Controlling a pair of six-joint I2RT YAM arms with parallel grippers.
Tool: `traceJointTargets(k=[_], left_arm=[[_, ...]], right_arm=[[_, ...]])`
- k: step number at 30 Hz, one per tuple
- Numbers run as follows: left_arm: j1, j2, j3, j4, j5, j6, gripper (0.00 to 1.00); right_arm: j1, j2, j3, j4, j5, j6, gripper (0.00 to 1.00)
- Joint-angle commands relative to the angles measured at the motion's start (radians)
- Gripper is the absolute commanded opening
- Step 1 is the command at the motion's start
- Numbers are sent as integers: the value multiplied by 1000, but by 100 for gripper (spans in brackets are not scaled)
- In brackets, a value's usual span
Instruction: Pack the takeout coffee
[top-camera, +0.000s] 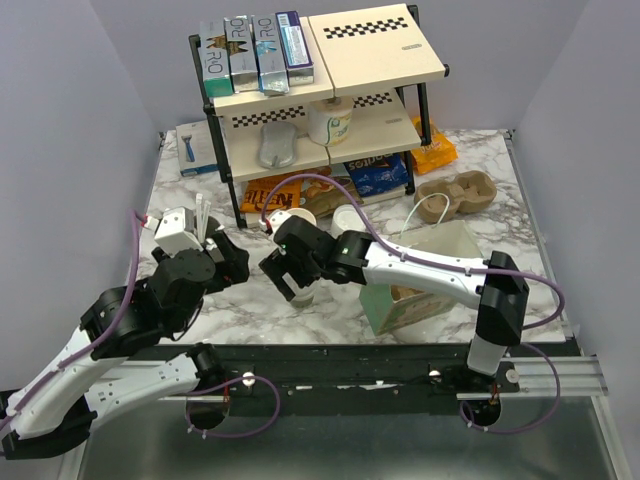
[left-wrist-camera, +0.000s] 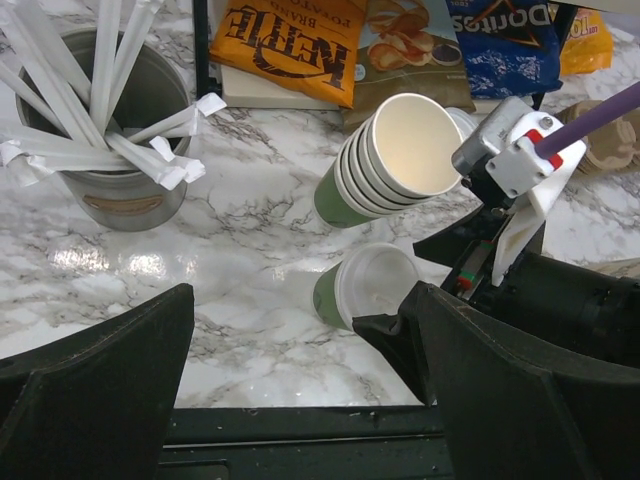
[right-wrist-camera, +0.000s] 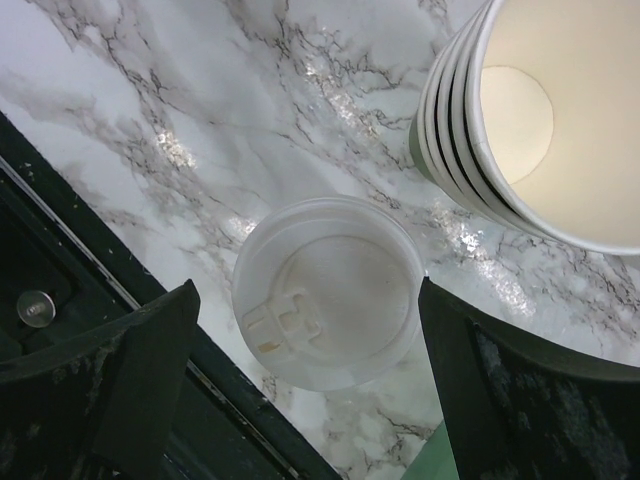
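At the near edge of the marble table (top-camera: 250, 312), just inside the black rail (right-wrist-camera: 60, 250), we find the coffee (right-wrist-camera: 328, 290) standing upright. It is a small paper cup with green printed sides and a round, translucent-white plastic lid, moulded with a raised ring and a little sip tab. The right pincer (right-wrist-camera: 308, 295) hangs over it with its jaws spread wide. One matte black finger sits on each side of the lid, and a strip of veined marble shows between the lid and the left one. It touches nothing and carries nothing. How high above the lid it sits we cannot tell.

To the left, the left pincer (left-wrist-camera: 300, 310) is likewise spread wide and empty, pointing across the glossy tabletop toward the same cup. Just beyond the coffee rises the stack (left-wrist-camera: 395, 150) of nested lidless cups, cream inside and green outside, near the coffee but apart from it. Farther left we see a dull metal tin (left-wrist-camera: 125, 200) bristling with paper-wrapped straws (left-wrist-camera: 160, 160).

Right of the cup, a pale green paper bag (top-camera: 400, 310) with a twisted handle stands with its mouth agape. Behind lie crinkled crisp bags (left-wrist-camera: 290, 40) and, well to the right, a brown moulded-pulp carrier (top-camera: 455, 195). Farthest back rises a black-framed shelf (top-camera: 375, 50) with cream boards.
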Motion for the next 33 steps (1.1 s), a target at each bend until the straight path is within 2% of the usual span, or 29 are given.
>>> traceJointTargets(k=[1,13,26,33], left_arm=[[2,-9,-5,-3,-34,3,99],[2,4,-13,17,-32,20,99],[4,17,-18,34,-39,38,99],[4,16,-16,25,-39,30,99]], right_arm=[[5,26,28,-37,4,1,100],[4,77,22,-52,45,4,100],[4,-49,-34,34,-56,-3,100],[4,-34,-40,35,38,-46,100]])
